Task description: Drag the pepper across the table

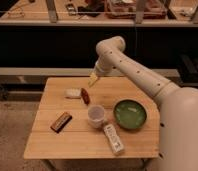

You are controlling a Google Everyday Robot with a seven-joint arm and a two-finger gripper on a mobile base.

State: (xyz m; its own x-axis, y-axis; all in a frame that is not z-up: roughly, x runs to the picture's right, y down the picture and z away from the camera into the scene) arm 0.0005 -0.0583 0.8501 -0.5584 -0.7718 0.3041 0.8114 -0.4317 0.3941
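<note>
Pepper [85, 95] lies in the far-left part of the worktop [67, 142], approx midway between the left edge and centre. Its long axis runs roughly far-to-near, w/ the near end tipped slightly right. A small whitish block [72, 92] sits just beside it on the left; can't tell if they touch.

Claw [94, 79] hangs over the far edge of the worktop, a bit right of and beyond the pepper, and looks clear above the surface, not on it. So from the claw the pepper lies near-left and down: a short way off, no obj between. Only one arm on this rig, reaching in from the right.

Claw state: can't tell whether it's apart or together, as the tip reads as one pale wedge. Nothing seems held and it touches nothing visible.

Judgement: step in hand = approach, drag not yet begun. Next move prob a drop near-left onto the pepper, meeting it across the short axis. Clutter to mind: white cup [96, 115] near-right of the pepper, green bowl [130, 114] further right, brown bar [61, 122] near-left.
</note>
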